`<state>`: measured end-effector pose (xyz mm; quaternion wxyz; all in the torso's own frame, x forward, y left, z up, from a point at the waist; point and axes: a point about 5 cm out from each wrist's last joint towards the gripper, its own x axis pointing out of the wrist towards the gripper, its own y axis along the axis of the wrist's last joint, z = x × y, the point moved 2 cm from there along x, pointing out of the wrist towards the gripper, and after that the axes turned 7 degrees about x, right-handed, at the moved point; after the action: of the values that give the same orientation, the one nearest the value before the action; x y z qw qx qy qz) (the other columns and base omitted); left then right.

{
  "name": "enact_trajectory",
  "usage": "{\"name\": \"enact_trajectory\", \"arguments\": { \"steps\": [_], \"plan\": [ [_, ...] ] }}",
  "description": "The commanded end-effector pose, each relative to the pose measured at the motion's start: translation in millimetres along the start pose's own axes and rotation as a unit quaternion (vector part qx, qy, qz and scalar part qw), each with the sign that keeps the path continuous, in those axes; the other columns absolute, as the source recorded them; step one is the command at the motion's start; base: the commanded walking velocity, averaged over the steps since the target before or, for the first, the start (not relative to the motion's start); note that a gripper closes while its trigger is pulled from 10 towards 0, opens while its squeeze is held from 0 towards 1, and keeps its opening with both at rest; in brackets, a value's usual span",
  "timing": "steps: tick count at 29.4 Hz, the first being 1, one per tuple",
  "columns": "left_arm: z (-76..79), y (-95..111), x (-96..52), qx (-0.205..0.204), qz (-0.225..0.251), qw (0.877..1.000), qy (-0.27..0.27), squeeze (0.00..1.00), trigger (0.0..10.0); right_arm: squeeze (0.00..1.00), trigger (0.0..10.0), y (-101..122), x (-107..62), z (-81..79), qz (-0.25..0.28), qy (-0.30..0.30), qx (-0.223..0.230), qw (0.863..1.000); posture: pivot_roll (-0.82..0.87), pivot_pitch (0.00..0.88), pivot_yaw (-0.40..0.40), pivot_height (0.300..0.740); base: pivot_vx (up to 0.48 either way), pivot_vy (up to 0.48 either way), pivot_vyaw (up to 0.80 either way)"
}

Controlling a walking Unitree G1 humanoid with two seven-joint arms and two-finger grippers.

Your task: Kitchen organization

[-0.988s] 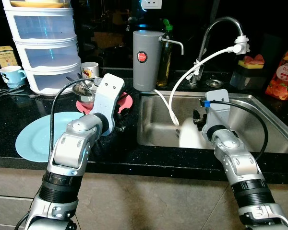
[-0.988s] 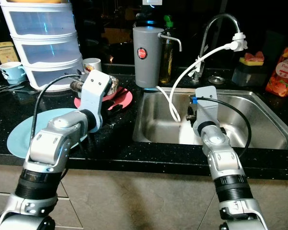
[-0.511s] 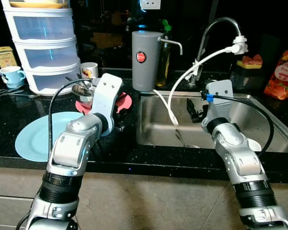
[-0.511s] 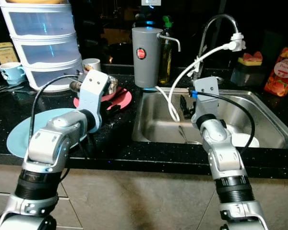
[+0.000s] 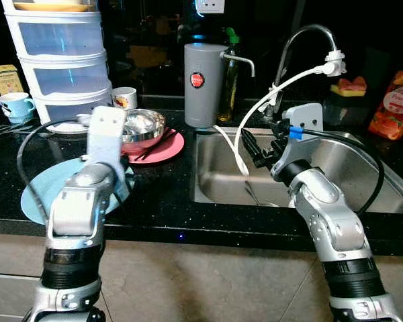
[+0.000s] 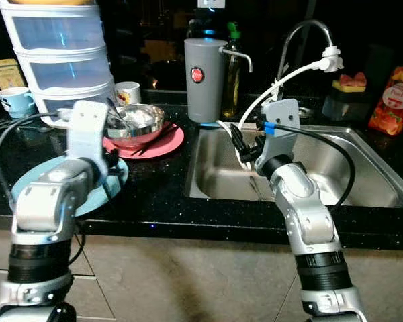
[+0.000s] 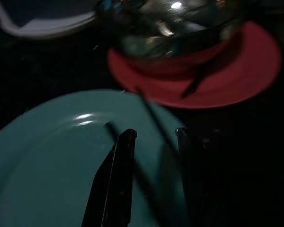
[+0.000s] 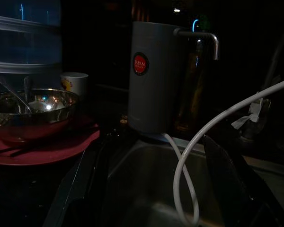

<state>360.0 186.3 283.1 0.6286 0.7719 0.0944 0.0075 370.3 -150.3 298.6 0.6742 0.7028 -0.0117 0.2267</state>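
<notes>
The left pincer [image 7: 154, 142] is held just above the blue plate [image 5: 43, 198] on the bench [image 5: 161, 201], its fingers apart and empty. Beyond it, a metal bowl [image 5: 142, 126] is seen on a red plate [image 5: 168, 144]. The right pincer [image 5: 252, 149] is held open over the sink [image 5: 218, 181], empty, beside the white hose [image 8: 199, 142].

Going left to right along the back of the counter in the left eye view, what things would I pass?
Pale blue mug → white plastic drawer tower → grey cylindrical dispenser → chrome curved tap → orange peach pouch.
</notes>
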Motion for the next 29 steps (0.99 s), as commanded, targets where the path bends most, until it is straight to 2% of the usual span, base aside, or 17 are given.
{"name": "enact_trajectory", "arguments": {
  "steps": [1,10,17,20,29],
  "plan": [
    [-2.5,-5,2.0,-0.006,-0.018,1.0,0.002,0.0,10.0,0.0,10.0,0,-2.2,-1.5,0.001,0.004,0.01,1.0,0.09,0.116,-0.029,0.74,0.0,0.0,0.0],
    [-3.5,-10,6.5,-0.059,-0.054,0.997,0.016,0.0,10.0,0.0,10.0,0,-4.4,-2.6,-0.001,0.006,0.02,1.0,0.09,0.119,-0.02,0.74,0.0,0.0,0.0],
    [-4.3,-18,6.6,-0.076,-0.07,0.994,0.026,0.0,10.0,0.0,10.0,-1,-4.8,-2.5,-0.003,0.005,0.023,1.0,0.09,0.12,-0.022,0.74,0.0,0.0,0.0],
    [-1.1,-21,15.2,-0.115,-0.08,0.99,0.012,0.0,10.0,0.0,10.0,0,-1.9,-5.7,0.0,0.01,0.027,1.0,0.09,0.116,-0.027,0.74,0.0,0.0,0.0],
    [4.2,-21,26.8,-0.139,-0.085,0.987,-0.002,0.0,10.0,0.0,10.0,0,-2.2,-5.8,-0.001,0.008,0.03,1.0,0.09,0.114,-0.025,0.74,0.0,0.0,0.0]
  ]
}}
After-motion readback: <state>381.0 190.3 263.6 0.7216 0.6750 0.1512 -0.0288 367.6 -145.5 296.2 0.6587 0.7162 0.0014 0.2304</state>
